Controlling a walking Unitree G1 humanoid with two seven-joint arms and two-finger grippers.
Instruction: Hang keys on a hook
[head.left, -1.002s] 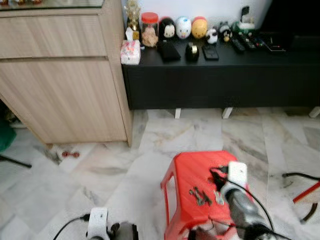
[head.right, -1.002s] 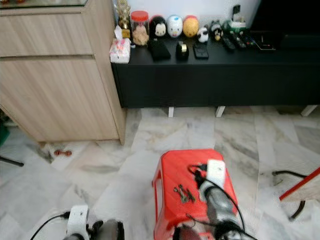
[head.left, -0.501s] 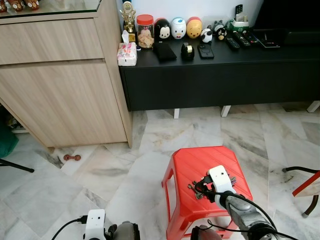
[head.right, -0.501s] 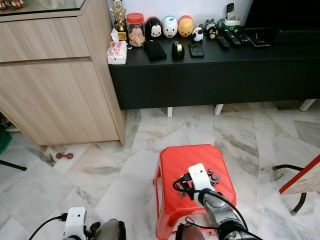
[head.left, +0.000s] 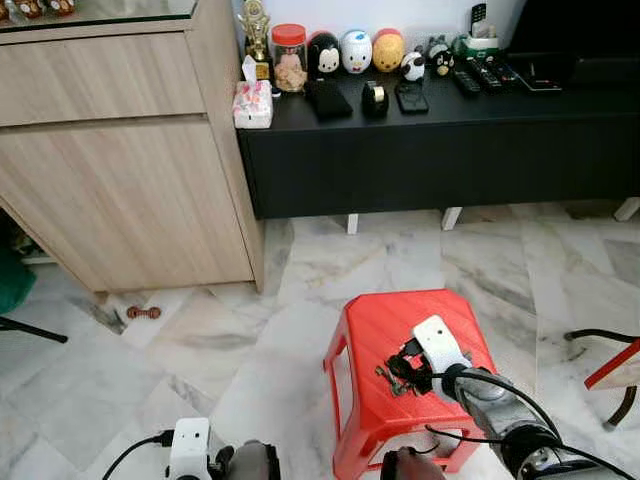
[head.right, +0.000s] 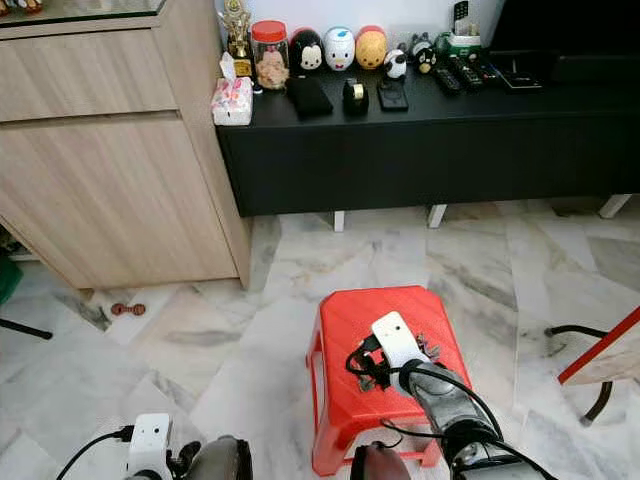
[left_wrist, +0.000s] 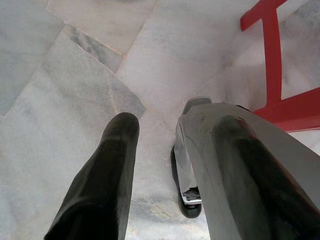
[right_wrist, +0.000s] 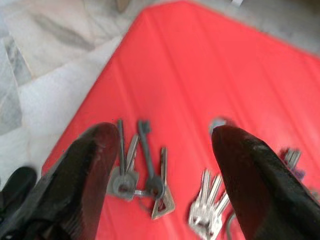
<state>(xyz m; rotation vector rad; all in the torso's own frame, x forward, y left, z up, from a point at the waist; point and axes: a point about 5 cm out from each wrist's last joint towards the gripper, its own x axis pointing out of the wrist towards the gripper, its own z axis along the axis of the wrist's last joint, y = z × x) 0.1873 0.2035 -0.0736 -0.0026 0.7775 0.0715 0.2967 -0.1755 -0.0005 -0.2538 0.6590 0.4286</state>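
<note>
At least three bunches of keys lie on the red stool (head.left: 375, 335). One bunch, the keys (right_wrist: 142, 175) on a small ring with four blades fanned out, sits toward the stool's near-left edge. A second bunch (right_wrist: 207, 202) lies just beside it, further in on the seat. Both lie flat on the ribbed top, loose, so either can be pinched from above.

My right gripper (right_wrist: 160, 165) hangs low over the stool with its fingers (right_wrist: 92, 165) spread wide, one on each side of two of the bunches, not touching them. I judge that spread is deliberate: wide enough to straddle the ring and blades before closing. From the head camera my right wrist and its white camera block cover much of the keys, so I rely on the wrist view for aim.

My left gripper (left_wrist: 165, 165) hangs idle beside the stool, fingers apart, pointing at the marble floor (left_wrist: 65, 65) with a stool leg at the edge of its view.

Beyond the stool stand a wooden cabinet (head.left: 120, 150) and a black sideboard (head.left: 440, 150) with small figures and remotes on top. I cannot make out a hook from here.

Step in hand, as I judge it: settle over the ringed bunch and close. Risk: flat blades may slide on the smooth plastic, or I catch two bunches at once.
</note>
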